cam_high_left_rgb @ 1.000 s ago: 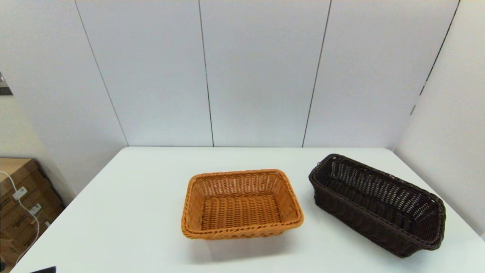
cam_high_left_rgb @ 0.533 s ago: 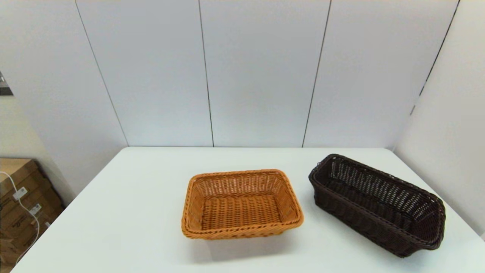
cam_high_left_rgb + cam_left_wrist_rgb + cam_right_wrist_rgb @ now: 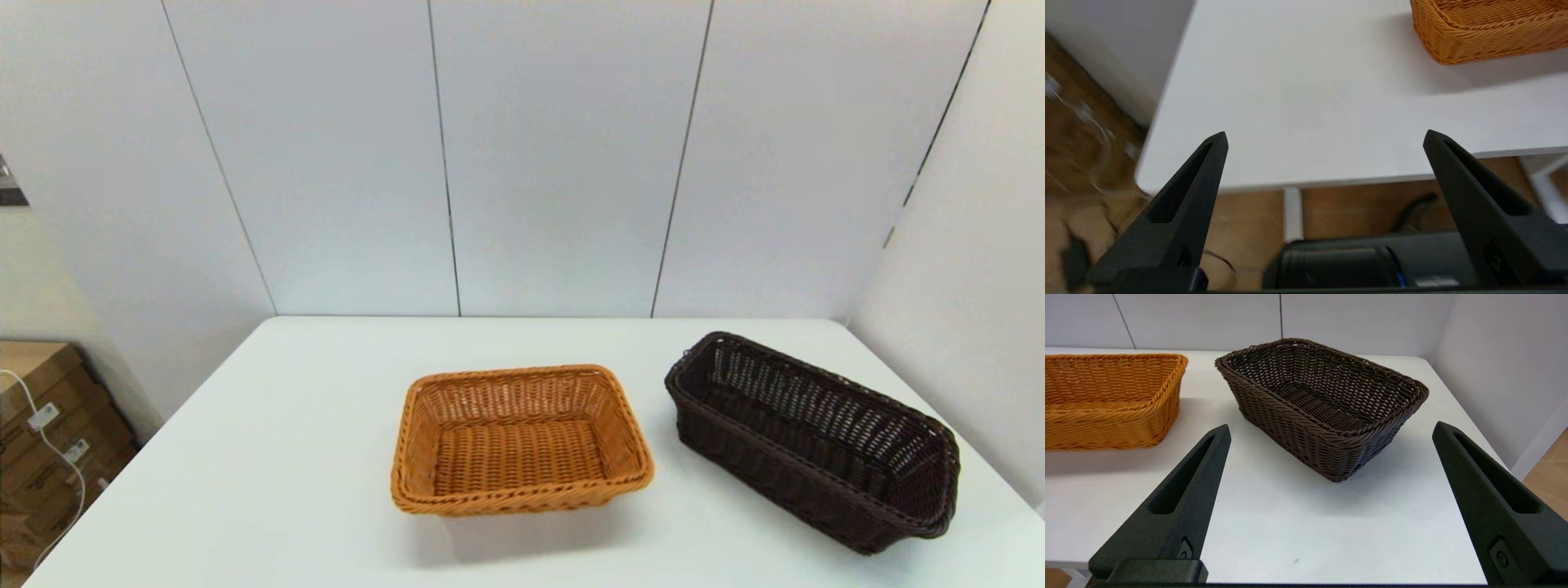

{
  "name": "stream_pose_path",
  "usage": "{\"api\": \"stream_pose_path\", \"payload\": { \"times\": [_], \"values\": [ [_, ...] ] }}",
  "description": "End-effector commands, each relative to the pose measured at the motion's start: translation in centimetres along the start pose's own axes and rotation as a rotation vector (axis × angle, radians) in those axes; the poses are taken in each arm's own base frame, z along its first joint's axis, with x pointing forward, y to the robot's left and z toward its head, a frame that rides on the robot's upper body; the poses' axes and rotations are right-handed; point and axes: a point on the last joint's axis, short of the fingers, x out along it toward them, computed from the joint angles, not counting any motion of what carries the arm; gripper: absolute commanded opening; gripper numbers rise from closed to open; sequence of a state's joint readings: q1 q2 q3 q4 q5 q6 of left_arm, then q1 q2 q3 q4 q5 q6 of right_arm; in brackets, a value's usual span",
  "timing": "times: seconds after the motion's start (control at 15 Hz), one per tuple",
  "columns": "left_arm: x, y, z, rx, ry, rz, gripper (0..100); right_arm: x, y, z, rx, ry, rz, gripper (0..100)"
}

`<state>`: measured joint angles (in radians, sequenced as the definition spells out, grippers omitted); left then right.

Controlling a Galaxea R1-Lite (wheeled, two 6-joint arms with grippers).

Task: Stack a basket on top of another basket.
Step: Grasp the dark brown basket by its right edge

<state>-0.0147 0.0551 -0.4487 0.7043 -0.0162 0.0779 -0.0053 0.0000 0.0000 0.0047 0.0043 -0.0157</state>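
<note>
The dark brown basket (image 3: 812,441) stands empty on the right of the white table (image 3: 269,482), angled toward the far left. Beside it, at the table's middle, sits the orange basket (image 3: 518,441), also empty. The two stand apart. My right gripper (image 3: 1331,433) is open near the table's front edge, with the dark brown basket (image 3: 1323,404) a short way beyond its fingertips and the orange basket (image 3: 1106,400) off to one side. My left gripper (image 3: 1325,136) is open at the table's front left corner, far from the orange basket (image 3: 1486,30). Neither arm shows in the head view.
White wall panels close the table at the back and right. Cardboard boxes (image 3: 41,433) with a white cable stand on the floor left of the table. The left wrist view shows a table leg (image 3: 1293,212) and my dark base (image 3: 1372,265) under the front edge.
A small dark shape at the head view's bottom left corner has slipped out of sight. The baskets have not moved.
</note>
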Motion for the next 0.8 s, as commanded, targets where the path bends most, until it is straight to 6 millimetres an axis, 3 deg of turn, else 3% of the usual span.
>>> {"api": "stream_pose_path", "payload": {
  "times": [0.07, 0.33, 0.8],
  "values": [
    [1.1, -0.1, -1.0, 0.037, -0.087, 0.012, 100, 0.0, 0.0, 0.0, 0.000, 0.003, 0.000, 100],
    [3.7, 0.0, -1.4, 0.060, -0.244, 0.029, 100, 0.0, 0.0, 0.0, 0.000, 0.003, 0.001, 100],
    [5.5, -0.1, -2.7, 0.106, -0.282, 0.035, 100, 0.0, 0.0, 0.0, -0.001, 0.003, 0.000, 100]
  ]
}}
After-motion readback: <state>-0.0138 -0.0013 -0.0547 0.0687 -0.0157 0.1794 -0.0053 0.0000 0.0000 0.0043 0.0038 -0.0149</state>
